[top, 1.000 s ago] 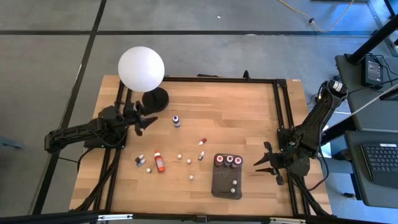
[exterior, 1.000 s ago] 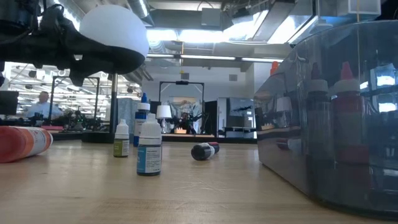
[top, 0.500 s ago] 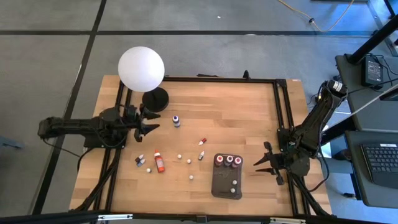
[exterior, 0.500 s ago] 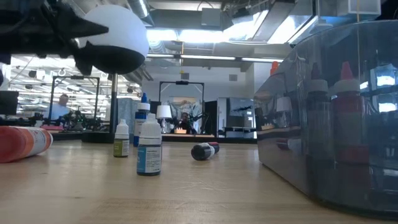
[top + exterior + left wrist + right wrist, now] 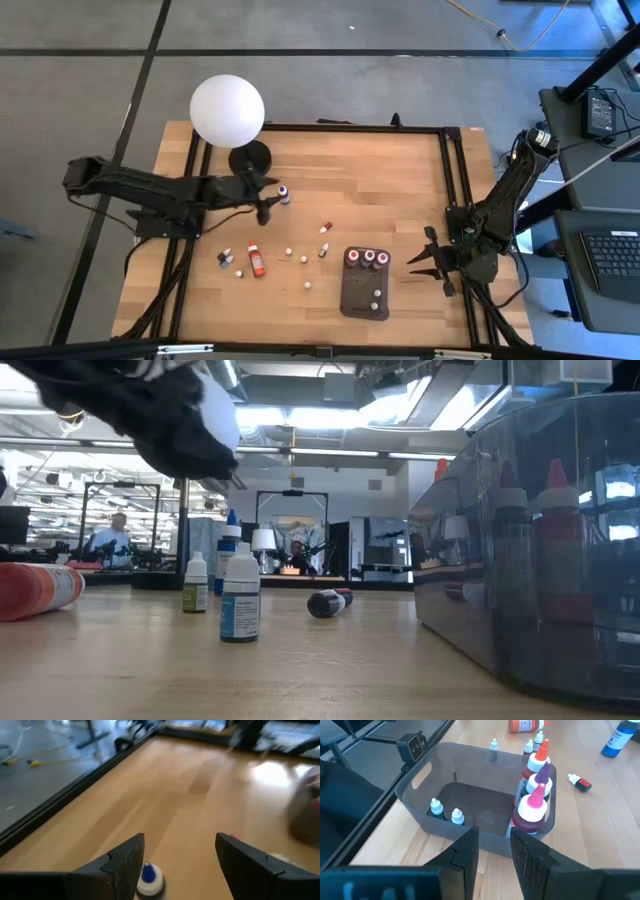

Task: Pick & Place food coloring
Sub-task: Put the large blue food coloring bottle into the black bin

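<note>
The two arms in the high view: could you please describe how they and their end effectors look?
Both are black, slim, jointed arms. The left end effector and right end effector each carry two dark, angular, tapering fingers. A thin cable runs near the right arm's base.

The wooden tabletop [image 5: 400,190] has a black frame around it. A white globe lamp [image 5: 228,112] stands at one corner. Near the lamp stands a blue bottle [image 5: 284,193]. Farther from the lamp, a red-orange bottle [image 5: 256,259] lies flat, with two small bottles [image 5: 227,258] just beside it. A dark grey tray [image 5: 364,285] sits well apart from the lamp.
</note>
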`<state>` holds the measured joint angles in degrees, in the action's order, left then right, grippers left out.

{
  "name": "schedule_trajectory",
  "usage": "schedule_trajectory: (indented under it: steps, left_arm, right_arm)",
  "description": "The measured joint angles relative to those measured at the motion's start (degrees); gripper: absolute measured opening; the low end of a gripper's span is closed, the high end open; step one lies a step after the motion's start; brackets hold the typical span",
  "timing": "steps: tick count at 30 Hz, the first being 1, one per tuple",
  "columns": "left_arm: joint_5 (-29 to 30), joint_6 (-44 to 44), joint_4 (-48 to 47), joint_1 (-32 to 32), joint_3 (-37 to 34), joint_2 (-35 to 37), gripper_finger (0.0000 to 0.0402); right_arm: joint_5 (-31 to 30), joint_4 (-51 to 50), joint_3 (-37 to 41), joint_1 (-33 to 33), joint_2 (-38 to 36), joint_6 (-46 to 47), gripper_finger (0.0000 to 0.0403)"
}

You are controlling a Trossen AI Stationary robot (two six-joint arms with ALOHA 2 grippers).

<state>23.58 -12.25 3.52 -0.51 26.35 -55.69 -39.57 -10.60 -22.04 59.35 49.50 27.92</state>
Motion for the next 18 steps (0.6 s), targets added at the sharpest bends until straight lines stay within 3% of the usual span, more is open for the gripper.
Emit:
schedule_trajectory:
  steps: [8,18]
  left_arm:
    - [2.1,2.1,-0.8,2.2,7.7,-11.9,0.0239]
    - [8.4,-2.7,-12.3,3.3,10.1,-15.6,0.0239]
  right_arm:
    - [0.0,0.0,0.0,0.0,0.0,0.0,0.0115]
    - [0.2,-0.2,0.0,0.0,0.0,0.0,0.0115]
